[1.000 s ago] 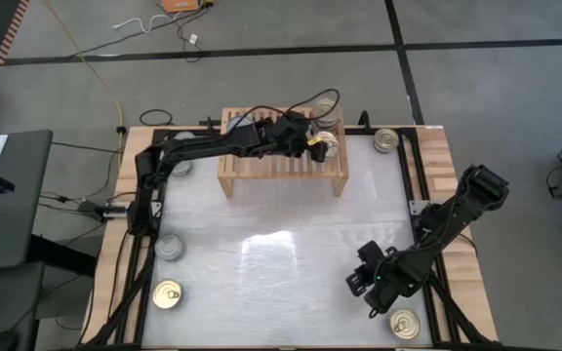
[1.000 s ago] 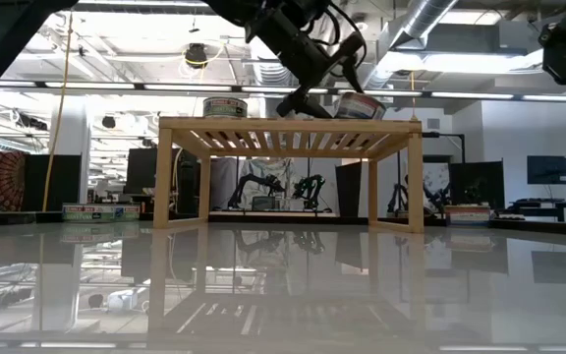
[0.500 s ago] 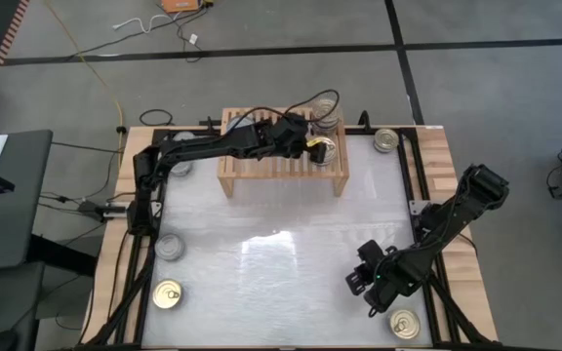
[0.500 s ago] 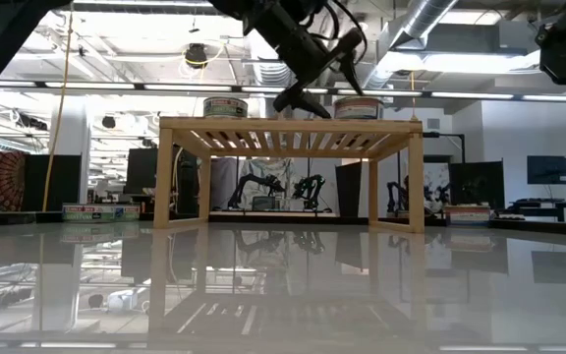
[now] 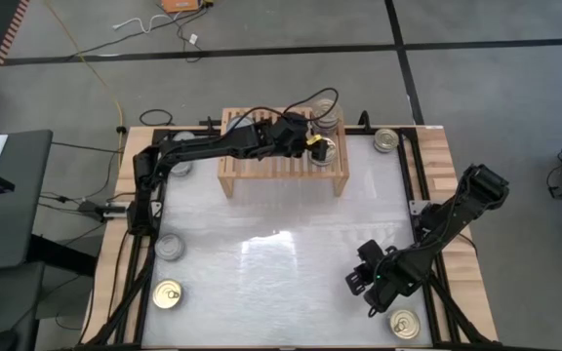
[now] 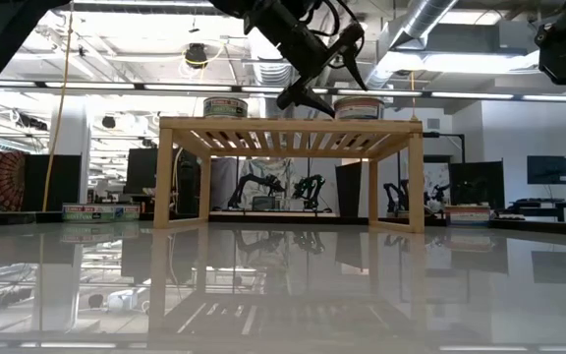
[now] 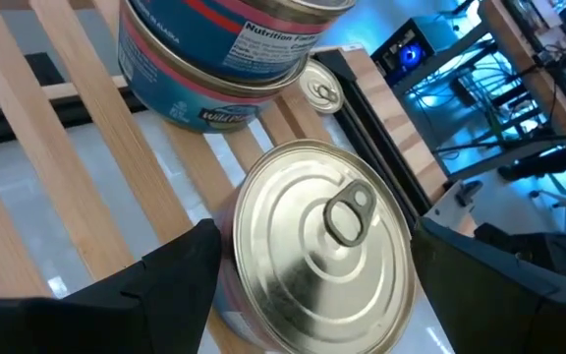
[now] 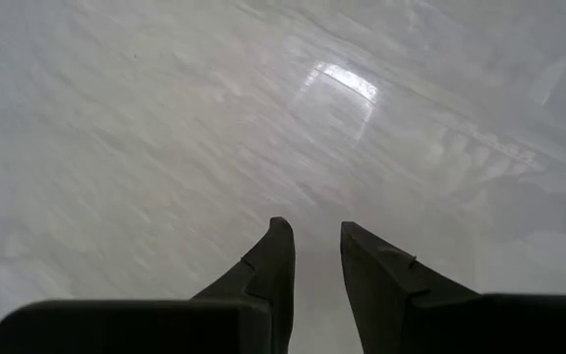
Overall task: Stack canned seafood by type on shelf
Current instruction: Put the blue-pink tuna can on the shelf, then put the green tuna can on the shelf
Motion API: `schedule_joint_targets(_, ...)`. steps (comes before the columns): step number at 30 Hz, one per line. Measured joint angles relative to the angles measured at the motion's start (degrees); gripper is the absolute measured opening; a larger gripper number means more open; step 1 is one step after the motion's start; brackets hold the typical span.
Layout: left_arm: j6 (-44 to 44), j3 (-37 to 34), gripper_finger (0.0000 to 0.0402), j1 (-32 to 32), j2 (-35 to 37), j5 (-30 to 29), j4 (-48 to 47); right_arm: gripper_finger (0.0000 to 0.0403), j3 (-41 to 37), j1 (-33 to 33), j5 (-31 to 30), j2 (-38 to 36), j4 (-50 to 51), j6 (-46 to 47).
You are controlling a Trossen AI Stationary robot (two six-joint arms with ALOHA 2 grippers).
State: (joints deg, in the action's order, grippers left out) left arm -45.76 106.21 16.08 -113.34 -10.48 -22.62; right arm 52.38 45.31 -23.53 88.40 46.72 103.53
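the left gripper [image 7: 303,285] is over the right end of the shelf [image 5: 261,166], and its jaws stand wide open on both sides of a gold-top tin [image 7: 320,246] that sits on the slats, not gripping it. just beside this tin is a stack of two tins [image 7: 224,59]. the right gripper [image 8: 310,258] waits low over the table [image 5: 281,244], jaws nearly closed and empty.
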Motion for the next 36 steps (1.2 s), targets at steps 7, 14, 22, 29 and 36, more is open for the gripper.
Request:
schedule_joint_targets(7, -4.2, 0.0, 0.0318, 0.3, 0.0, 1.0, 1.2, 0.0111, 0.0, 0.1, 0.0, 0.0, 0.2, 0.0)
schedule_joint_targets(14, -5.9, 0.0, 0.0318, 0.7, 0.0, 1.6, 2.7, 0.0111, 0.0, 0.9, -0.4, 0.0, 0.2, 0.0)
schedule_joint_targets(22, -6.6, 0.0, 0.0318, 0.7, 0.0, 2.7, 5.3, 0.0111, 0.0, 1.3, -0.7, 0.0, 0.2, 0.0)
schedule_joint_targets(29, -1.2, -0.1, 0.0318, 0.4, 3.5, 0.4, 4.2, 0.0111, 0.0, 2.4, -0.7, 0.0, -0.4, 0.0)
schedule_joint_targets(36, 5.8, 0.0, 0.0318, -3.1, 10.6, -1.5, -2.8, 0.0111, 0.0, 3.7, -0.8, 0.0, -1.0, 0.0)
